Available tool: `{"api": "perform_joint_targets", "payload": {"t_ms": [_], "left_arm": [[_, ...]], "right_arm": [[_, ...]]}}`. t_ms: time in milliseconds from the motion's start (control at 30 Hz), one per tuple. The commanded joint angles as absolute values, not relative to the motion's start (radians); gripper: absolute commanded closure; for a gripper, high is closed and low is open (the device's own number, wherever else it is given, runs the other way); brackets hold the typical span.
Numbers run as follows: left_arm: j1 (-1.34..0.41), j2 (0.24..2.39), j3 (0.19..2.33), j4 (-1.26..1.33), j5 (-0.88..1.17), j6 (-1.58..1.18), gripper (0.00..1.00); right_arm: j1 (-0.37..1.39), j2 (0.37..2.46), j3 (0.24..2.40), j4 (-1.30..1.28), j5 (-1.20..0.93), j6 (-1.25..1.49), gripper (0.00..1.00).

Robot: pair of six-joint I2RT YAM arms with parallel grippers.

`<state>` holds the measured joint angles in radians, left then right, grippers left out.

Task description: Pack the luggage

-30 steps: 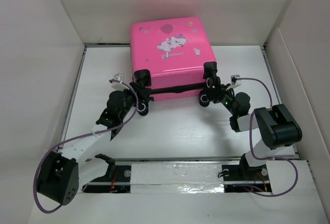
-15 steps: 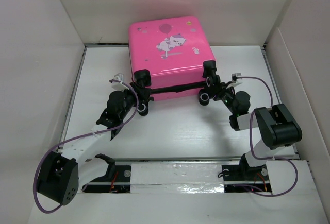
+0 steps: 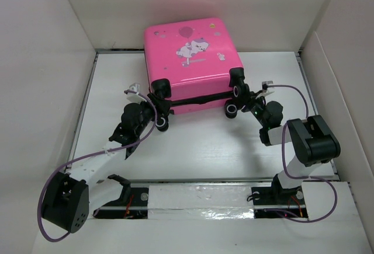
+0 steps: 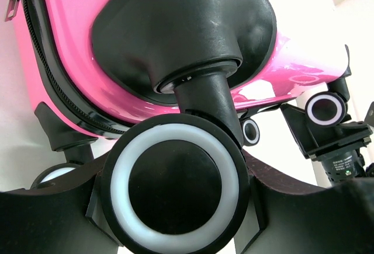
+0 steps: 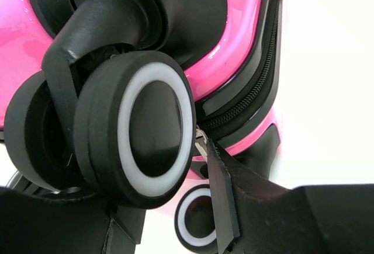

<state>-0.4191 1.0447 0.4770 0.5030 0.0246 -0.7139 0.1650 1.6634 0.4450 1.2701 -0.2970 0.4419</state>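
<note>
Just ahead of both grippers, the closed luggage (image 3: 193,61) lies wheels-first. The left gripper (image 3: 155,112) clamps a caster wheel (image 4: 175,192); the right gripper (image 3: 242,103) has an unclear hold. Likely zipping stage: next, catch the zipper pull (image 5: 201,143).

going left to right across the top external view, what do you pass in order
black motor block of the left arm → left gripper → bright-pink hard-shell suitcase → right gripper → black motor block of the right arm
</note>
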Motion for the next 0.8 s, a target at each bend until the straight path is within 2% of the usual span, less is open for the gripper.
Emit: {"api": "perform_joint_targets", "payload": {"t_ms": [0,200,467,767], "left_arm": [[-0.42,0.957,0.515,0.696,0.038,-0.715,1.0],[-0.42,0.96,0.517,0.696,0.038,-0.713,1.0],[-0.42,0.968,0.518,0.701,0.037,-0.71,1.0],[-0.42,0.976,0.515,0.701,0.028,-0.709,1.0]], "right_arm": [[0.153,1.677,0.471,1.626,-0.209,0.408,0.55],[0.144,1.689,0.42,1.681,-0.213,0.403,0.57],[0.126,1.701,0.433,1.672,-0.239,0.407,0.52],[0.114,1.764,0.54,1.667,-0.379,0.451,0.55]]}}
